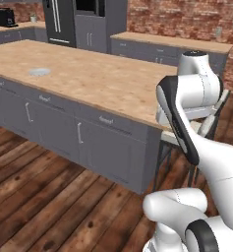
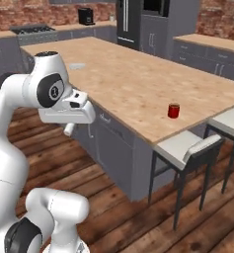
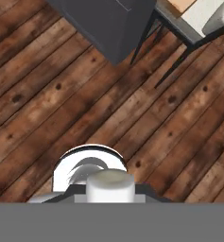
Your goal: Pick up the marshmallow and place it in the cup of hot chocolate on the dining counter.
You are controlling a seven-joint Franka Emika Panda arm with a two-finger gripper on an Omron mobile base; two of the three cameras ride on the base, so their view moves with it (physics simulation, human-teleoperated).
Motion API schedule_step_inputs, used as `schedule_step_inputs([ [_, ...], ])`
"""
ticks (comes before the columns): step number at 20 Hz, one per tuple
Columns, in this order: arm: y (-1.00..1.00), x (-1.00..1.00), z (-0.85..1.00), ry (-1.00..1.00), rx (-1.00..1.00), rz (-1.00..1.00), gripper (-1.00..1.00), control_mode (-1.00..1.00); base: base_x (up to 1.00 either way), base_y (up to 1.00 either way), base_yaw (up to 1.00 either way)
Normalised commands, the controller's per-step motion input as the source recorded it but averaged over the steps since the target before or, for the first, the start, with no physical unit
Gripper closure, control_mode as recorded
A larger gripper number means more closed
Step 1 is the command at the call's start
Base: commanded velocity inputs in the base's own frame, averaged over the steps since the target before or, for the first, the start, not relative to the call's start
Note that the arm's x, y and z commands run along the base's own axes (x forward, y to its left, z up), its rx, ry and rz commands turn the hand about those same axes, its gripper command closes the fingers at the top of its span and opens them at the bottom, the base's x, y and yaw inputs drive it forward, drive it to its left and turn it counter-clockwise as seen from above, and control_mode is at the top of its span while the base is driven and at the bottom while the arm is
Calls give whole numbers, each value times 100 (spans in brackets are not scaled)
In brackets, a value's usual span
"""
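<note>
The white arm is sitting folded up beside the long island counter (image 2: 138, 84) with the tan wood-grain top and dark grey cabinet fronts. Its hand (image 2: 68, 129) is hanging off the counter's near edge and pointing down at the dark plank floor (image 3: 61, 94). The fingers are not showing clearly, but the hand is holding something small and white.

The small red handleless cup of hot chocolate (image 2: 174, 110) is standing upright on the counter near its corner. In the right base view that is at about 3 o'clock from the hand and well apart from it, just above the white-cushioned metal stool (image 2: 187, 144). A flat round grey plate (image 2: 77, 65) is lying on the counter at about 12 o'clock from the hand. The tiny white marshmallow is held between the fingers of the hand.

The task seems to be sitting at its carrying step, after the pick, with the marshmallow not yet in the cup. The next move is calling for the hand to rise above counter height and swing out toward the red cup, probably with the base driving closer. The fingers will need to stay closed on the marshmallow until it is over the cup, since so small and soft a piece will be slipping or squashing easily.
</note>
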Motion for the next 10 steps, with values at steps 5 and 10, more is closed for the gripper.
schedule_step_inputs([
  [5, 0, 0, 0, 0, 0, 0, 100, 100, -8, -100, 27],
  [10, 0, 0, 0, 0, 0, 0, 100, 100, 44, -100, 13],
])
